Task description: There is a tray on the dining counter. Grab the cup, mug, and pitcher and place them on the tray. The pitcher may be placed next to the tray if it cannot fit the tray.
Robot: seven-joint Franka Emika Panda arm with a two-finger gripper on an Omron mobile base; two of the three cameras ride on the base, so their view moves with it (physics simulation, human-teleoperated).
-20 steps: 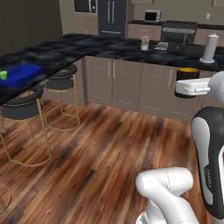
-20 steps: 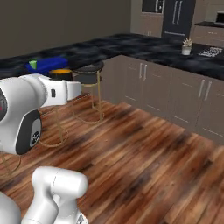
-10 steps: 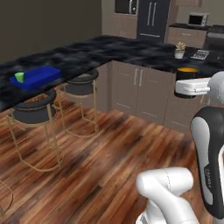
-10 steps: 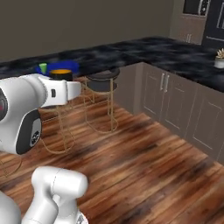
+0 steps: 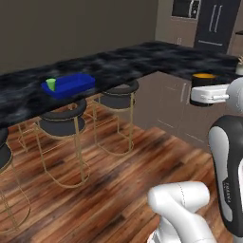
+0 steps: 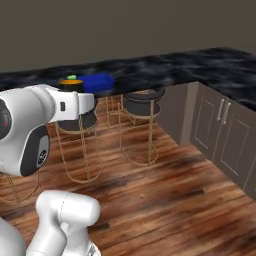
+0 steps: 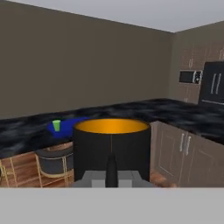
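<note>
Black cylindrical mug w/ orange inside (image 7: 111,148) hides part of bright blue rectangular tray (image 7: 65,126); tool (image 7: 111,168) fingertips mostly hidden against mug wall.

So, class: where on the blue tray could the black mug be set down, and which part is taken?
The cup stands at the tray's left end in the left base view. The stretch to its right lies bare, bordered by the rim. The hand holds the mug.

Black marble dining counter (image 5: 142,59), bright blue tray (image 5: 71,85) on it, green cup (image 5: 51,84) in tray
</note>
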